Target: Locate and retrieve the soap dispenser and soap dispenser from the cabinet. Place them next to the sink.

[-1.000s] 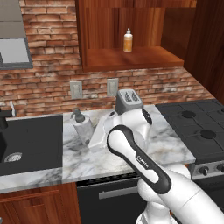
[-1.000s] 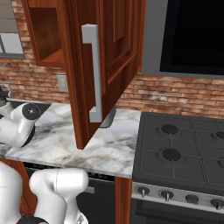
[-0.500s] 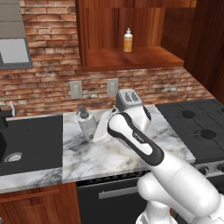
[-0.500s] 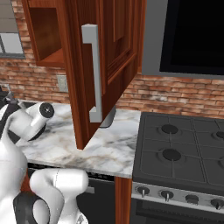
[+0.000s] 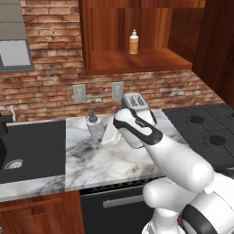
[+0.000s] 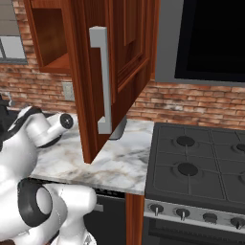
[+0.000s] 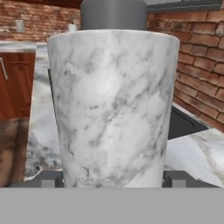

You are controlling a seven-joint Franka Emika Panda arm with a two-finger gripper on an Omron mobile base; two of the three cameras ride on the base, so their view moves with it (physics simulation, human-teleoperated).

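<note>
Near the tabletop's (image 5: 114,162) back edge, beside the sink (image 5: 32,148), the hand (image 7: 113,178) clasps the marbled soap dispenser (image 5: 95,128) upright, apparently for setting down; the orange soap dispenser (image 5: 133,42) waits on the cabinet (image 5: 137,61) shelf.

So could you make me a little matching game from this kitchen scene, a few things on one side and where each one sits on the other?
Things:
1. small orange bottle with a white cap
2. grey-white marbled cylinder bottle with a dark pump head
3. silver toaster
4. black rectangular sink basin

Places:
A. set into the counter at the far left
B. above the marble counter, between the gripper's fingertips
C. on the shelf of the reddish-brown wooden cabinet
D. at the back of the counter, by the brick wall

Pairs: 1-C, 2-B, 3-D, 4-A
</note>
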